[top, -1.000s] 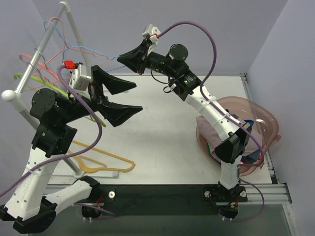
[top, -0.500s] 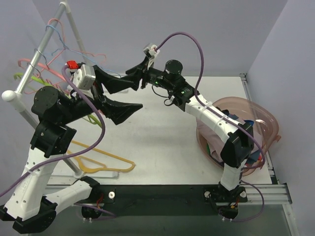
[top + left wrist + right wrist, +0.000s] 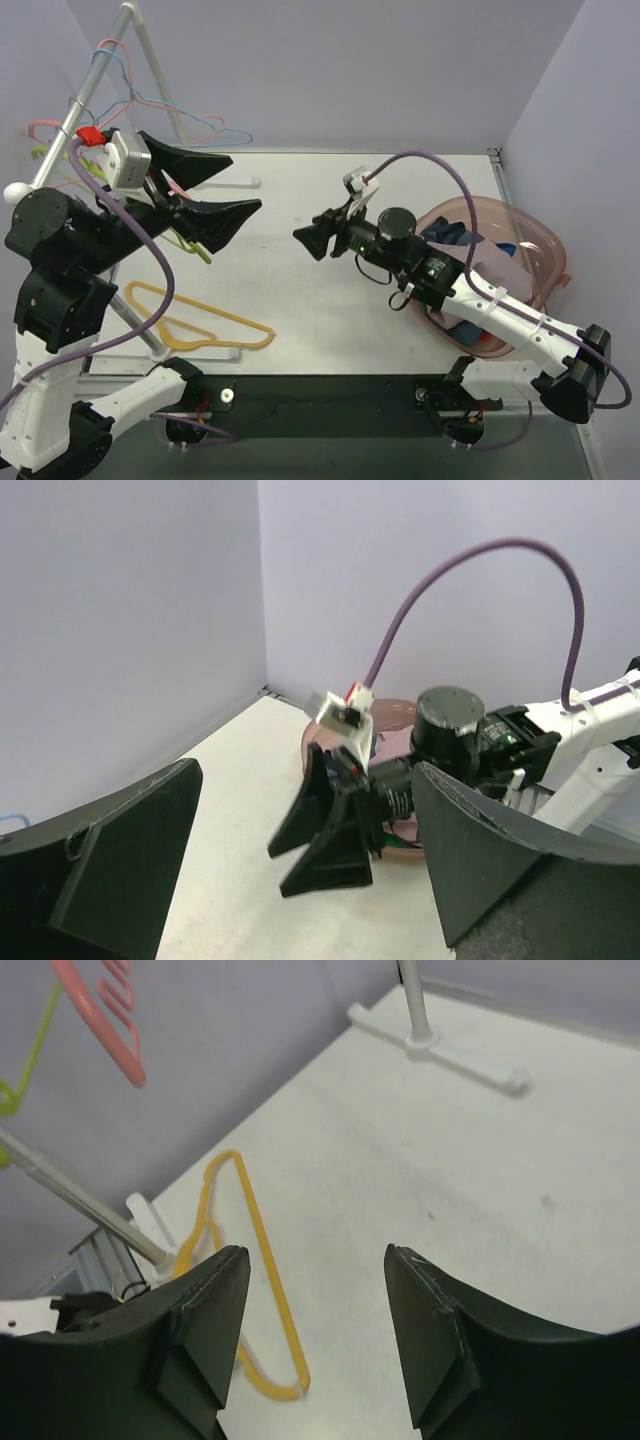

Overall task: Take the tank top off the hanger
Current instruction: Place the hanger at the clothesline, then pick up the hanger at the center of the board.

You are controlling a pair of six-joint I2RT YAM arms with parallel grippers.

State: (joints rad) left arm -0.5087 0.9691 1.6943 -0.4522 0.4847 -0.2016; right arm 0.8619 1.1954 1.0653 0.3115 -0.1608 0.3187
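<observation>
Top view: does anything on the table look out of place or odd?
One thing: a yellow hanger lies flat and bare on the table beside the rack's foot, while the other hangers hang from the rack. Clothes sit bundled in the pink basket. Nothing looks spilled or broken.

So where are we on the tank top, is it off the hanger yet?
Looks done: the yellow hanger lies bare on the table, and clothes sit in the pink basket, though I cannot pick out the tank top. In hand: nothing; the left gripper and right gripper are both open and empty. Left: probably nothing; the hangers on the rack show no garment in view.
</observation>
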